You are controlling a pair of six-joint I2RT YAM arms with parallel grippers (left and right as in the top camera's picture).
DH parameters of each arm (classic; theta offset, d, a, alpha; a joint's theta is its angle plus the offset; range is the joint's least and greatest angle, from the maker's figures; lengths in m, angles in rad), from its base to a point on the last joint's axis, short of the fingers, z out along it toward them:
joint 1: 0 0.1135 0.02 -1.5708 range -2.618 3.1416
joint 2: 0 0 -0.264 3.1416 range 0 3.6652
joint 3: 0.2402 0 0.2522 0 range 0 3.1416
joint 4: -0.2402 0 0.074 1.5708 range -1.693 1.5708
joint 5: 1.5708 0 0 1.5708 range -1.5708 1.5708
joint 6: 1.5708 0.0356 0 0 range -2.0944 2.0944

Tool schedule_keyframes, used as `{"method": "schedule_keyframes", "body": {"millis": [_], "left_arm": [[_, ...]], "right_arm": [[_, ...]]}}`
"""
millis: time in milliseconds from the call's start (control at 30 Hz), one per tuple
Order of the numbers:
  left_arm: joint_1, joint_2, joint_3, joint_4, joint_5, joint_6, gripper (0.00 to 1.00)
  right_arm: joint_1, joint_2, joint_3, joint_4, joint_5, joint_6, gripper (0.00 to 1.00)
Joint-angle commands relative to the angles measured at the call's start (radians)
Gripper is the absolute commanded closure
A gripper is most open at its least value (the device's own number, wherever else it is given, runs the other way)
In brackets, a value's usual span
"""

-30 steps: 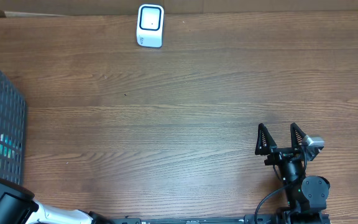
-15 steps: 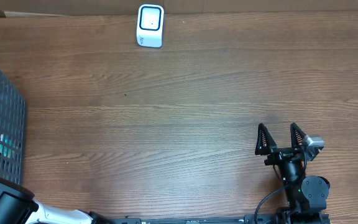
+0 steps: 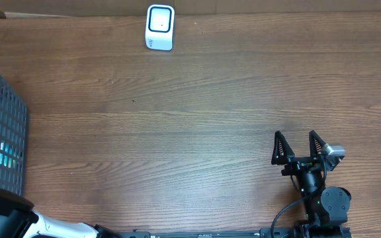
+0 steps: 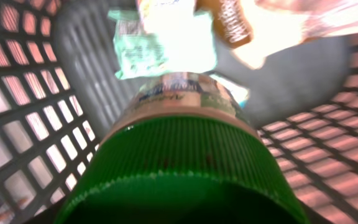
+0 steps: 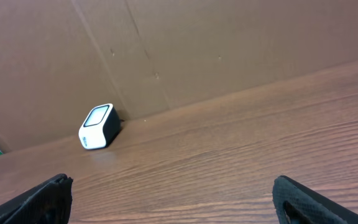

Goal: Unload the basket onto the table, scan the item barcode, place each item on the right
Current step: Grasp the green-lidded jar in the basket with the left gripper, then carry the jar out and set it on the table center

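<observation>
2 pincers: right pincer (image 3: pixel 296 135) gapes empty; left pincer holds the green-capped jar (image 4: pixel 185 162).

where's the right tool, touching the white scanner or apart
Apart. Overhead view: the right tool sits near the front edge, the white barcode scanner at the far edge, table between them.
</observation>
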Motion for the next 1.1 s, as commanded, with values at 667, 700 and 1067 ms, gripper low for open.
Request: {"method": "schedule_keyframes", "body": {"millis": [667, 700, 1067], "left_arm": [[-0.966, -0.178, 0.589, -0.183, 0.199, 0.009, 0.69], [-1.012, -0.177, 0.552, -0.183, 0.182, 0.009, 0.69], [-1.447, -0.173, -0.148, 0.047, -0.035, -0.135, 0.68]], "right_arm": [[0.006, -0.007, -0.01, 0.005, 0.009, -0.003, 0.0], [0.006, -0.007, -0.01, 0.005, 0.009, -0.003, 0.0], [0.006, -0.007, -0.01, 0.005, 0.009, -0.003, 0.0]]}}
